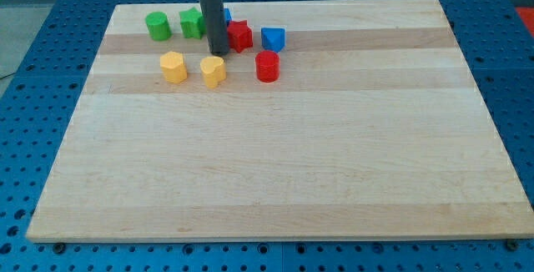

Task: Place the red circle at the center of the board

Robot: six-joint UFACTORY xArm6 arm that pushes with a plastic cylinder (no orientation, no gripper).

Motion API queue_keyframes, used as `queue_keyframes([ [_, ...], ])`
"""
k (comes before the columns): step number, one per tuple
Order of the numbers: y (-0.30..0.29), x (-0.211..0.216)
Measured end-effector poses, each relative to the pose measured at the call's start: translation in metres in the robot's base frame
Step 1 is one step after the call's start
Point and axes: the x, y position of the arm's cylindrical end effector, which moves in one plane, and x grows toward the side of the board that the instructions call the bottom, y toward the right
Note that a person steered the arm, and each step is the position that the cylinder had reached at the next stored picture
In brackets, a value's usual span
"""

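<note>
The red circle is a short red cylinder in the upper middle-left of the wooden board. My tip is down on the board to the circle's left, about a block's width away from it. The tip stands just above the yellow heart-like block and just left of a red star-like block. The rod hides part of a blue block and the right edge of a green block.
A green cylinder lies at the upper left. A yellow hexagon-like block lies left of the yellow heart. A blue block sits just above the red circle. A blue perforated table surrounds the board.
</note>
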Motion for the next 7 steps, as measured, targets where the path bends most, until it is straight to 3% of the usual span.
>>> queue_keyframes([
  [4, 0.028, -0.011],
  [7, 0.064, 0.034],
])
